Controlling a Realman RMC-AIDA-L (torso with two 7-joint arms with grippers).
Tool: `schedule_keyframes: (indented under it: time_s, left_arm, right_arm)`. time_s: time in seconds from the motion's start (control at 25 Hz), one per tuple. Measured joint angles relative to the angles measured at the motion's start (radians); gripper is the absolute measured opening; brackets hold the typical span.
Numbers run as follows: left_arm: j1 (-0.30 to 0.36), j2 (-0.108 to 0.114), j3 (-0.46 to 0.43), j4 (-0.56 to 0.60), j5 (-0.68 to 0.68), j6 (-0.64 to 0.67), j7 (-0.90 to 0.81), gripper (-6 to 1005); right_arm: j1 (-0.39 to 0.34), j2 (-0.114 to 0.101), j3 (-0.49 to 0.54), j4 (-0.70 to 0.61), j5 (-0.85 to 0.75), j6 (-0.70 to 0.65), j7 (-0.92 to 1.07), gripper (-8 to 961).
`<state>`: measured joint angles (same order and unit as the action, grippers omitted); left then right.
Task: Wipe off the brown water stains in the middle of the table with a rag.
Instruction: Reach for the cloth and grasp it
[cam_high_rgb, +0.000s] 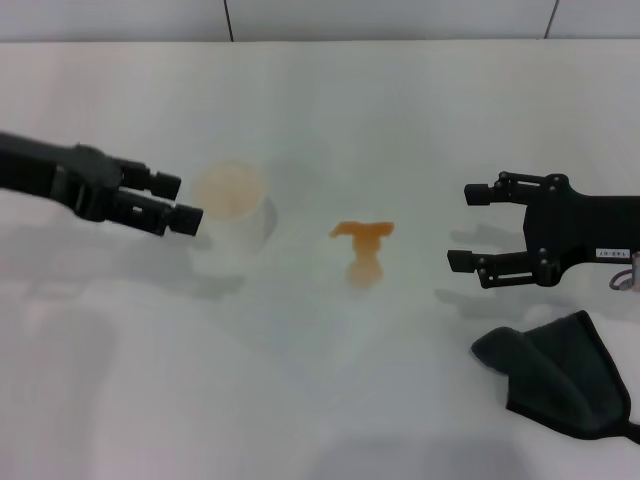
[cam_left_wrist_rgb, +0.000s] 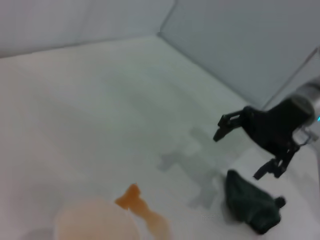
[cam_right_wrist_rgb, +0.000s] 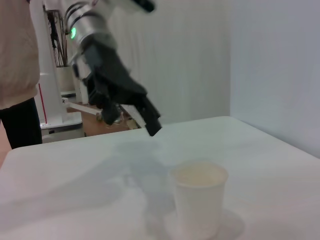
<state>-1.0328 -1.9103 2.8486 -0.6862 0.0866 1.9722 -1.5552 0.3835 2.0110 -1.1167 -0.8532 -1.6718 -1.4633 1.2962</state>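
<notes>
- Head view: brown water stains (cam_high_rgb: 362, 249) mid-bench (cam_high_rgb: 300, 400), beside white cup (cam_high_rgb: 234, 208). Rag (cam_high_rgb: 560, 373) at near right, untouched. Right pincer (cam_high_rgb: 468, 226) wide, empty, above rag. Left pincer (cam_high_rgb: 175, 200) by cup, wide.
- Left wrist view: rag (cam_left_wrist_rgb: 247, 202) lies below right pincer (cam_left_wrist_rgb: 240, 150).
- Right wrist view: cup (cam_right_wrist_rgb: 198, 200) upright; left pincer (cam_right_wrist_rgb: 150, 122) above bench.

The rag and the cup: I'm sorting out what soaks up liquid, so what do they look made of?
The rag looks like soft dark grey woven or knit cloth, matte, lying in limp folds with a stitched hem, so probably absorbent. The cup looks like thin white paper or plastic, smooth and slightly translucent, since a brownish tint shows at its rim; which of the two it is cannot be told.
</notes>
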Motion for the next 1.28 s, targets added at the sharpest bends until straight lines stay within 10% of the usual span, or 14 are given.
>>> schedule_keyframes:
  time_s: [0.68, 1.28]
  left_arm:
    - [-0.13, -0.048, 0.001, -0.098, 0.148, -0.052, 0.021, 894]
    - [-0.127, -0.05, 0.0, -0.099, 0.145, -0.074, 0.03, 895]
  right_arm:
    - [-0.002, -0.002, -0.006, -0.013, -0.021, 0.001, 0.066, 857]
    - [0.085, -0.065, 0.0, -0.442, -0.462, -0.204, 0.875, 856]
